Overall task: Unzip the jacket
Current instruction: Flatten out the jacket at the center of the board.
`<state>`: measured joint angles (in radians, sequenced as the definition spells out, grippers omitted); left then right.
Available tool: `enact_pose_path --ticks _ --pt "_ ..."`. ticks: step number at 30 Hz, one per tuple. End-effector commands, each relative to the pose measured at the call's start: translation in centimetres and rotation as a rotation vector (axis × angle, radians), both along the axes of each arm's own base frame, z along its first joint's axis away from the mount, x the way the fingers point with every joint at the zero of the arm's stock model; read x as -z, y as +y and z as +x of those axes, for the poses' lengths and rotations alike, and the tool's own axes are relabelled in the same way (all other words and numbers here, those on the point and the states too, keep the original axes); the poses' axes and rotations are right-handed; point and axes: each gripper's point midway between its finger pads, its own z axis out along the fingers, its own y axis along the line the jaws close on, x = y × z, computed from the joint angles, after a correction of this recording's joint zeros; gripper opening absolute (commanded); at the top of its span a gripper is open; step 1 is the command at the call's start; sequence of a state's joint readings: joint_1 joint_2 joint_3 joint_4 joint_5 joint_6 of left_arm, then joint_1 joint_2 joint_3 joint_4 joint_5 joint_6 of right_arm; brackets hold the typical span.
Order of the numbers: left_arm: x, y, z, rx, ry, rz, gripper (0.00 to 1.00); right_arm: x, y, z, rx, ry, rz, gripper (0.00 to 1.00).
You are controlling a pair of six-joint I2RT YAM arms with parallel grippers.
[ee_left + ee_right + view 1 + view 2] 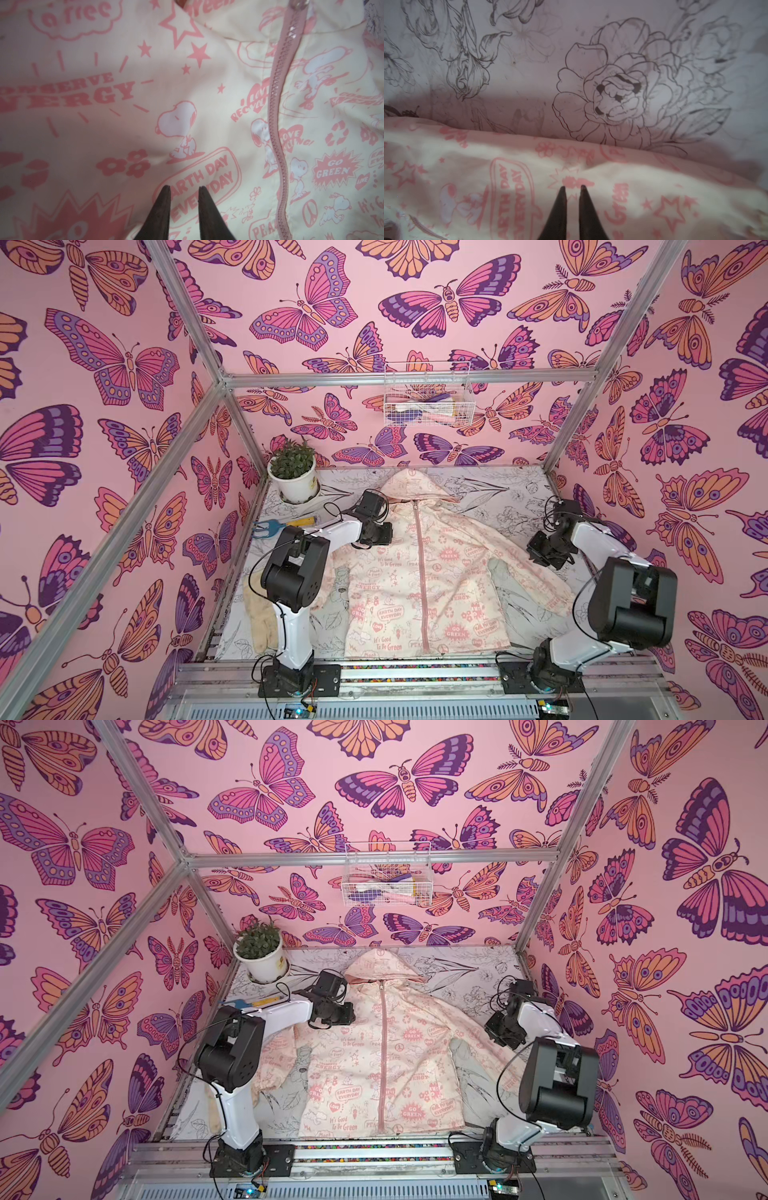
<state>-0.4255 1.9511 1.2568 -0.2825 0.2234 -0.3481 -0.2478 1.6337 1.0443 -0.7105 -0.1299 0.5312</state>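
Cream jacket [419,572] with pink slogans was lying flat, front up, pink zipper [272,116] fully closed near the left hand [184,188], sleeve [529,176] under the right hand [572,188].

Table [505,499] lies open right of the jacket [415,572]; plant pot [296,486], fork [266,529] and glove [259,622] crowd its left

The jacket [419,572] lies on the table [490,495], plant [293,462] behind-left.

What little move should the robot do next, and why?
Probably slide the left gripper toward the zipper pull. The jacket lies zipped right up, and those open jaws hang over its printed front, beside the zipper, holding nothing.
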Motion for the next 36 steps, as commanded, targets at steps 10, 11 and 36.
enact_pose_path --ticks 10,11,36 --pt "3.0 0.9 -2.0 -0.016 0.053 0.001 0.22 4.4 -6.4 9.0 -0.083 0.004 -0.227 0.00" --pt "3.1 0.9 -2.1 -0.017 0.059 -0.002 0.22 4.4 -6.9 9.9 -0.102 0.001 -0.246 0.00" --pt "-8.9 11.2 -3.6 -0.153 -0.098 0.489 0.64 -9.4 7.5 12.7 -0.407 -0.339 -0.032 0.52"
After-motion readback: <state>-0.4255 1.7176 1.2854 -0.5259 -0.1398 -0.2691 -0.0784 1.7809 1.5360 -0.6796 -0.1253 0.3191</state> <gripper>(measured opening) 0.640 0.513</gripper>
